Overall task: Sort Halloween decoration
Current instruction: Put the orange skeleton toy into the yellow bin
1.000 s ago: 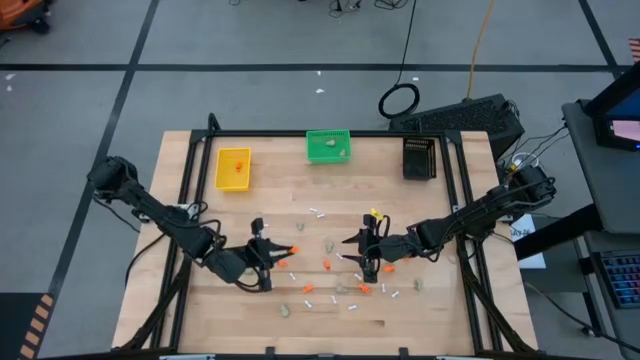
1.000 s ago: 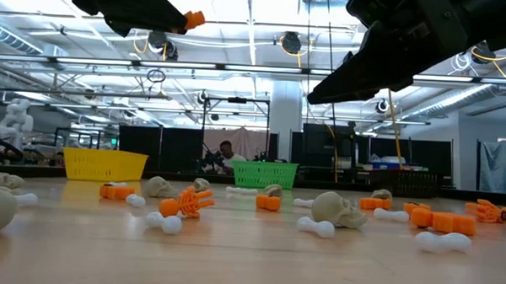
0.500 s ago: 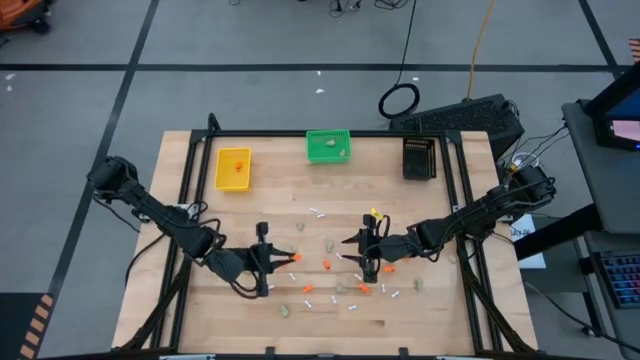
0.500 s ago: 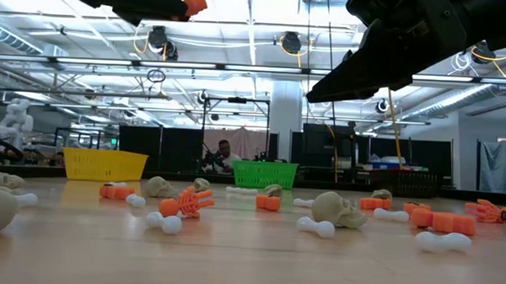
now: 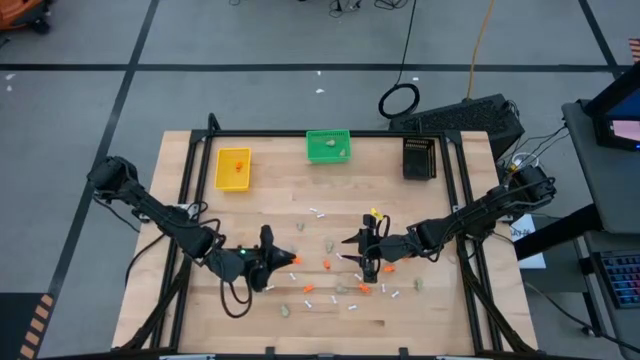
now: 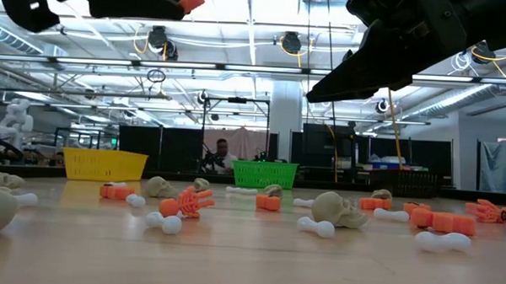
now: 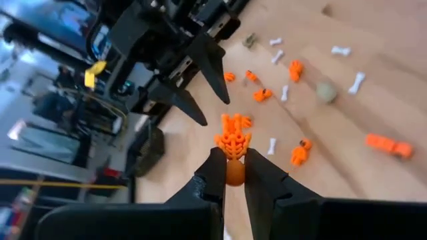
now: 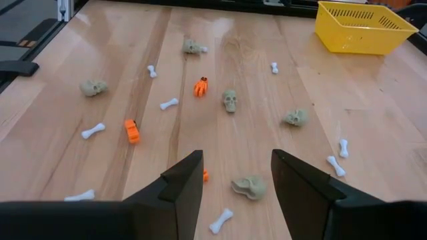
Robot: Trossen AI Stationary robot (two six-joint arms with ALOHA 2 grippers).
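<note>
Since a second ago, left gripper [image 5: 288, 257] swung slightly toward the table [image 5: 440, 310] middle, clenched on an orange skeleton hand [image 7: 233, 141] lifted clear of the wood. Right gripper [image 8: 230, 175] unmoved, fingers apart, holding nothing, above a skull [image 8: 249, 187]. Yellow bin [image 5: 233, 168], green bin [image 5: 328, 146], black bin [image 5: 419, 157] along the far edge. Orange bits, skulls, white bones [image 8: 93, 130] scattered mid-table.

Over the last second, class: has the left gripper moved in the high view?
Yes. The left gripper, shut on an orange piece, has turned at the wrist and edged slightly toward the right gripper; the yellow bin stays put.
</note>
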